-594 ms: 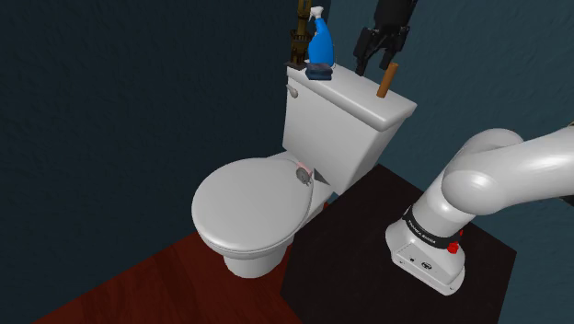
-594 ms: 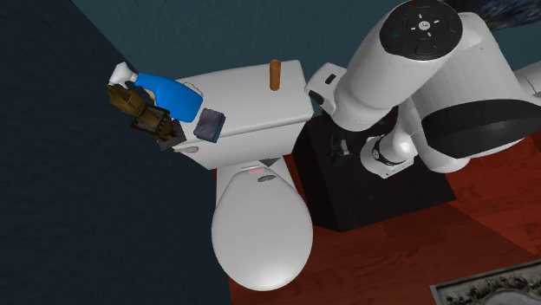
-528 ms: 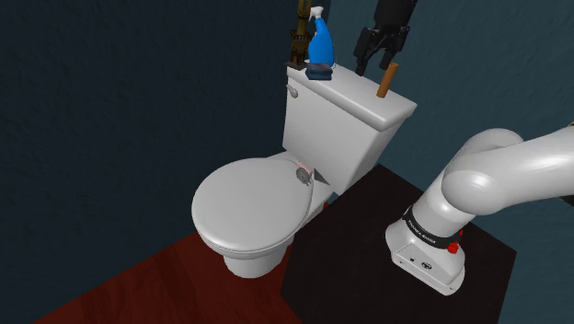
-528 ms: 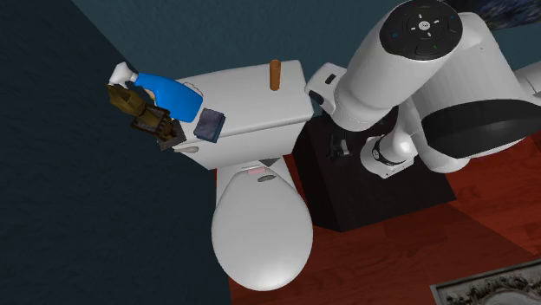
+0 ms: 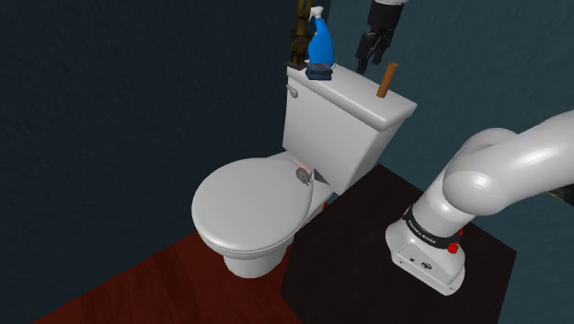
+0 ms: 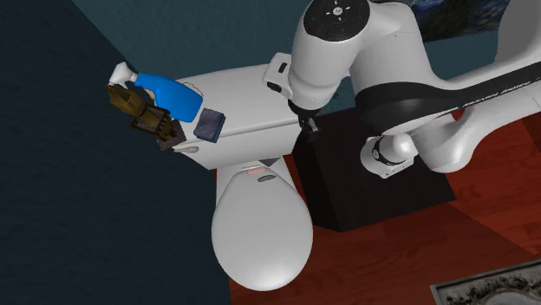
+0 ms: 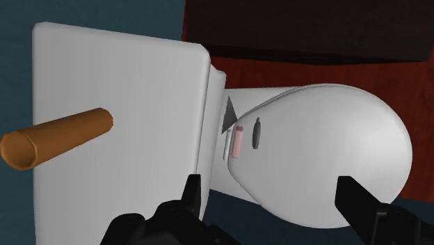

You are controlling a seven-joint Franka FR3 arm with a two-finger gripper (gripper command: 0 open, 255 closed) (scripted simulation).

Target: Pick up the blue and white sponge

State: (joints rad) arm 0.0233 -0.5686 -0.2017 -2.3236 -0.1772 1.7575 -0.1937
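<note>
The sponge is a small dark blue block lying on the white toilet tank lid, right beside a blue spray bottle. My gripper hangs open above the lid, to the sponge's right in the shoulder view, between it and an upright brown cylinder. Nothing is between its fingers. In the second exterior view the arm covers the right part of the lid.
A brown carved object stands behind the bottle by the dark wall. Below the tank is the closed toilet seat lid. The arm's base sits on a dark box on the red wood floor.
The arm has swung over the tank toward the second exterior view's left, now hiding the brown cylinder there. The gripper came down a little and shifted slightly toward the sponge. It stays open.
</note>
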